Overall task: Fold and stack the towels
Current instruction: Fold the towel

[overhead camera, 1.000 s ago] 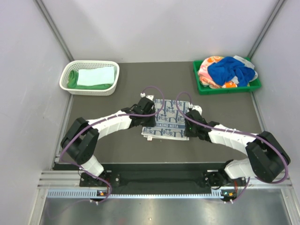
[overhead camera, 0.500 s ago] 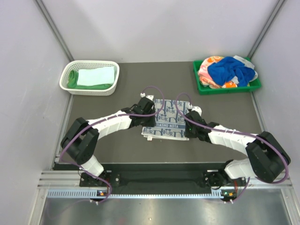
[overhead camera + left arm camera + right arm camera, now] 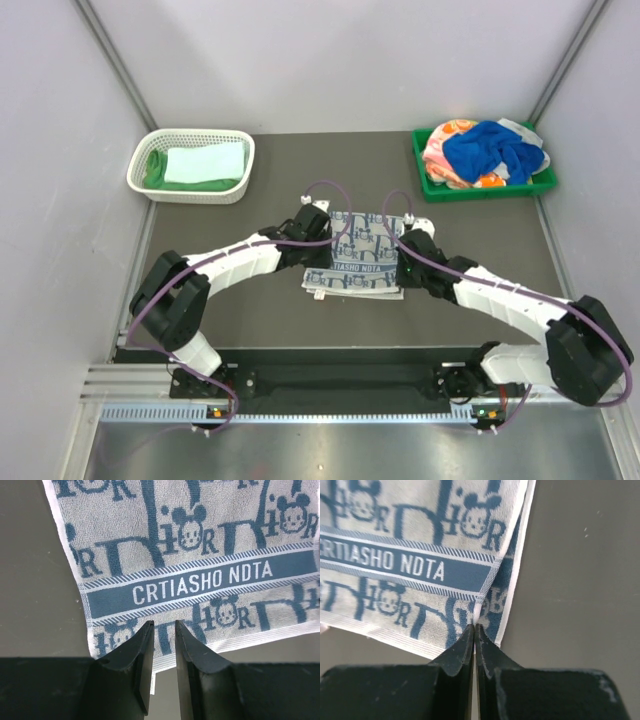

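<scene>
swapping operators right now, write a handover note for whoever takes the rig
Left fingers: pinching the printed towel at its near-left corner.
Right fingers: shut on its near-right corner.
Done: mint towel folded on a green towel in the white basket.
Left to do: finish folding the printed towel, stack it, then the blue towel and orange-pink towel heaped in the green tray.

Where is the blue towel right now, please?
In the top view, the blue towel lies in the green tray at the far right corner, atop an orange-print towel.
</scene>
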Controlling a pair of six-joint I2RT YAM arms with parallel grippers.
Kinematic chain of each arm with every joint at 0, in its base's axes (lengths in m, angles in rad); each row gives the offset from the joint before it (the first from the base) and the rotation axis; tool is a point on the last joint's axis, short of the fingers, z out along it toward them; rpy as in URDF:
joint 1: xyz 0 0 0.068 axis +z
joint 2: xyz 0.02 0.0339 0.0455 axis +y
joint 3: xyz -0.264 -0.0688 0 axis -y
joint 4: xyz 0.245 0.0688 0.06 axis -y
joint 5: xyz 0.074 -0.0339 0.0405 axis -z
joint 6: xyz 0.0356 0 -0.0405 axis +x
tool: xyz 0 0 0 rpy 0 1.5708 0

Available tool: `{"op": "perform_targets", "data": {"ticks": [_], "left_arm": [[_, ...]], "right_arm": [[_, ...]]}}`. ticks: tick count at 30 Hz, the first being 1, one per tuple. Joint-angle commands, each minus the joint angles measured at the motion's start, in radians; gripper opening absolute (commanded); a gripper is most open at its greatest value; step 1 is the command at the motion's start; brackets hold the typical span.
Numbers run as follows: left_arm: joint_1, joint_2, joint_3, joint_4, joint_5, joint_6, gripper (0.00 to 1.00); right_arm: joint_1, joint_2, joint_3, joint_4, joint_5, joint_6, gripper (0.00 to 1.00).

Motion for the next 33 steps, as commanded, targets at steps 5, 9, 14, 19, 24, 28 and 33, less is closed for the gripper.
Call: {"op": "perform_targets", "data": {"ticks": [5,9,14,19,24,28,33], "left_arm": [[-0.001,-0.036,0.048,-0.019,-0.022,0.029,0.28],[-0.001,-0.028,0.047,-0.017,-0.021,0.027,0.28],[0.001,-0.019,0.047,-0.016,-0.019,0.027,0.28],[0.001,-0.011,0.048,-0.013,-0.018,0.026,0.29],[0.001,0.01,0.05,-0.008,-0.016,0.026,0.29],[0.001,0.042,0.05,-0.005,-0.016,0.023,0.29],[-0.001,0.079,0.039,0.013,0.002,0.009,0.29]], "right_arm": [[0.016,-0.094,0.08,-0.091,0.057,-0.009,0.0],[0.016,-0.095,0.059,-0.093,0.077,-0.004,0.0],[0.014,-0.084,0.028,-0.078,0.074,0.005,0.0],[0.013,-0.043,0.01,-0.046,0.063,0.002,0.01],[0.013,-0.019,-0.024,-0.016,0.055,0.011,0.03],[0.008,-0.031,-0.019,-0.03,0.083,0.005,0.22],[-0.007,-0.012,0.048,-0.039,0.12,-0.023,0.34]]}}
